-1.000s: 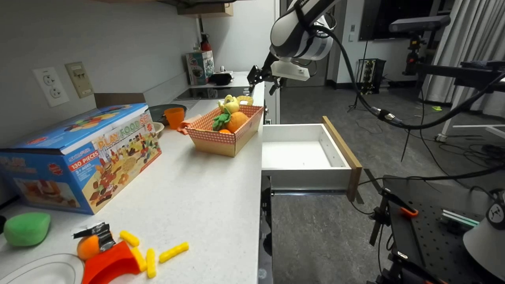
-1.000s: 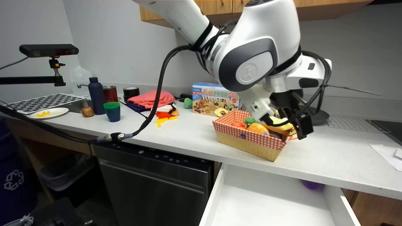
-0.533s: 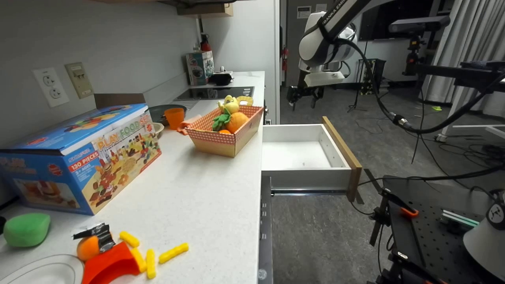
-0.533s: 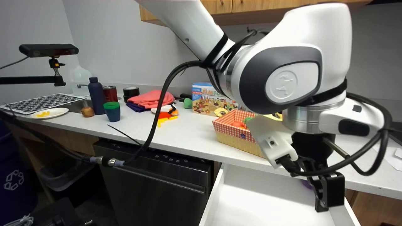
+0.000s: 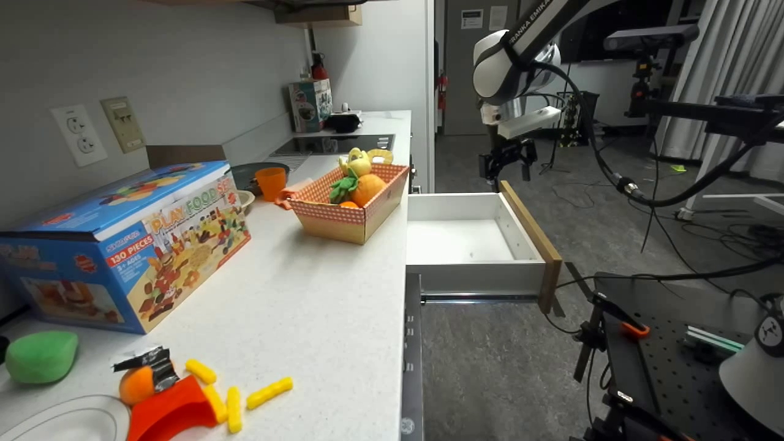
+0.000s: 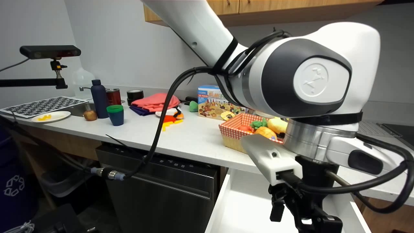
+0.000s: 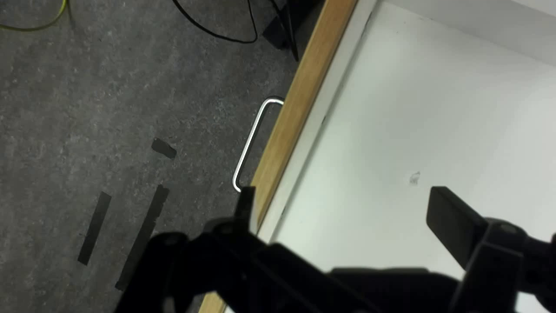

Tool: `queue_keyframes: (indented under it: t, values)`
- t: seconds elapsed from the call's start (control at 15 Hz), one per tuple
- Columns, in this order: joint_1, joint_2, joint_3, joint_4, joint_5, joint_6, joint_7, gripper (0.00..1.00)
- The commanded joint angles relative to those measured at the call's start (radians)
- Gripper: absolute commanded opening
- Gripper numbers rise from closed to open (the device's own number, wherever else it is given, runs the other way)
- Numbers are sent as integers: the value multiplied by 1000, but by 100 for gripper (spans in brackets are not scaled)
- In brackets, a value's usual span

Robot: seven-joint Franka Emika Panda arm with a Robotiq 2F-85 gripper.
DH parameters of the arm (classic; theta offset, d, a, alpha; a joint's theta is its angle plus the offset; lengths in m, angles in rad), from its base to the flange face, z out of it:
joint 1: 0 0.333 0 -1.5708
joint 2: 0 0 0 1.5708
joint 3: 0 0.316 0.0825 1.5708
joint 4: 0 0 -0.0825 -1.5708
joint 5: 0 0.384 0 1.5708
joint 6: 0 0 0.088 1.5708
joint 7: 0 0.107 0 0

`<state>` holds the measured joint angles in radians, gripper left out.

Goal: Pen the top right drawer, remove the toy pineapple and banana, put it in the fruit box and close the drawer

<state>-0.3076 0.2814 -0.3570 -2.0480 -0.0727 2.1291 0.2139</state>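
Note:
The drawer is pulled open, with a white inside (image 5: 456, 239) and a wooden front (image 5: 531, 242). In the wrist view its bare floor (image 7: 391, 130) and metal handle (image 7: 251, 143) show. My gripper (image 7: 341, 191) is open and empty above the drawer. One finger overlaps the wooden front by the handle, the other the drawer floor. The gripper also shows in both exterior views (image 5: 508, 166) (image 6: 300, 223). The fruit box (image 5: 331, 229) is a red-checked basket on the counter. It holds an orange, green-leaved fruit, probably the pineapple (image 5: 367, 188), and a yellow fruit, perhaps the banana (image 5: 357, 162).
A play food box (image 5: 184, 245) stands on the counter (image 5: 318, 318) by the wall. A red toy (image 5: 174, 407) and yellow sticks (image 5: 269, 392) lie at the near end. A dishwasher (image 6: 158, 187) sits beside the drawer. A camera stand (image 5: 649, 40) stands opposite the counter.
My gripper has moved from near the fruit box at the counter's edge outward and down toward the drawer's front, and has turned. The drawer and box have not moved.

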Motion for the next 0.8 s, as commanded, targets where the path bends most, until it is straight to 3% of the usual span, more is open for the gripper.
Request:
queue_keyframes:
  t: [0.0,0.33,0.73]
  values:
    - [-6,4,5,6,-1,-14,0,100]
    - [-2,3,16,0,-9,-41,-41,100]
    - [-3,-40,0,-39,-120,-183,-115,100]
